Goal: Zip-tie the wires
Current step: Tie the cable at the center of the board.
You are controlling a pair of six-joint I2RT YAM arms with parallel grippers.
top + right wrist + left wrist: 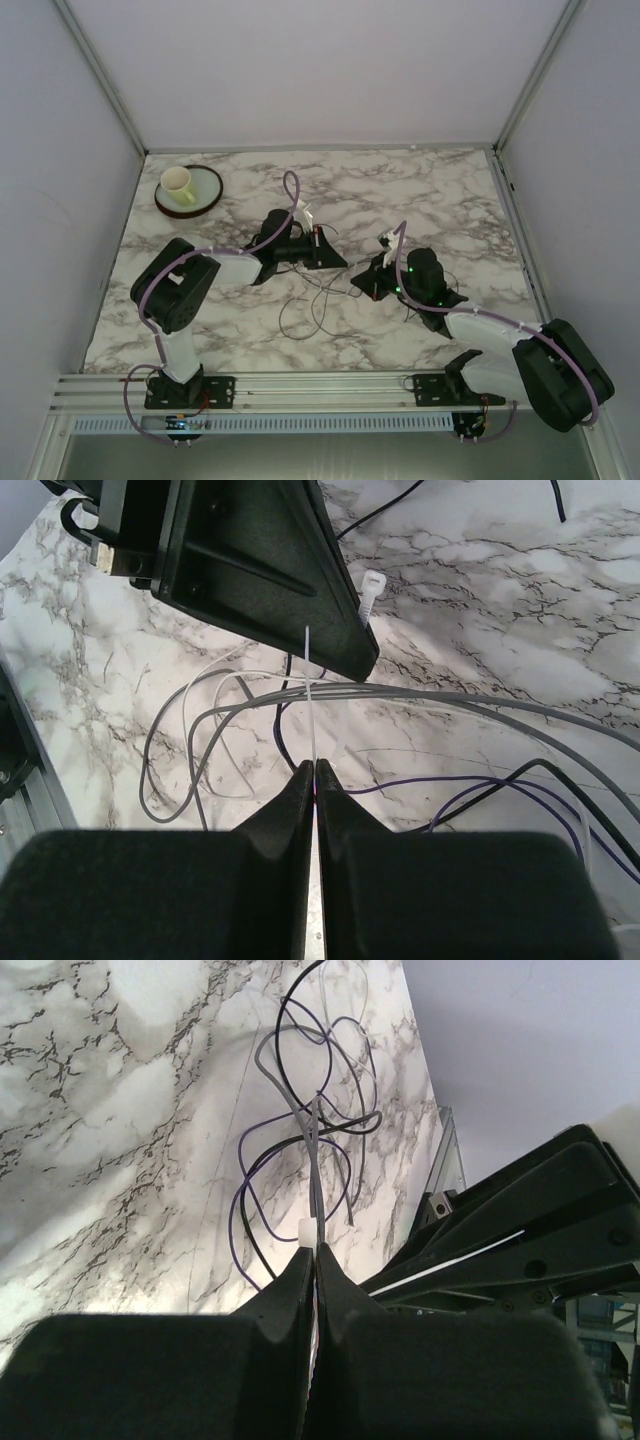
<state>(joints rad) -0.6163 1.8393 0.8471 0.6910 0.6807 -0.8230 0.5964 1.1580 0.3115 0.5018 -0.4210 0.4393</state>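
A: Largest item: marble tabletop (420,190). The wires (310,300) lie loose mid-surface, between the arms.
B: Next: left gripper (312,1250) and right gripper (313,765), each clamped on the zip tie (372,585).
A: Handling: pull its tail straight and slowly, with every strand inside.

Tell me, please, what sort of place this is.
Probably a lab robot test cell: plain walls enclose a marble-patterned table, with an aluminium mounting rail along its near edge.
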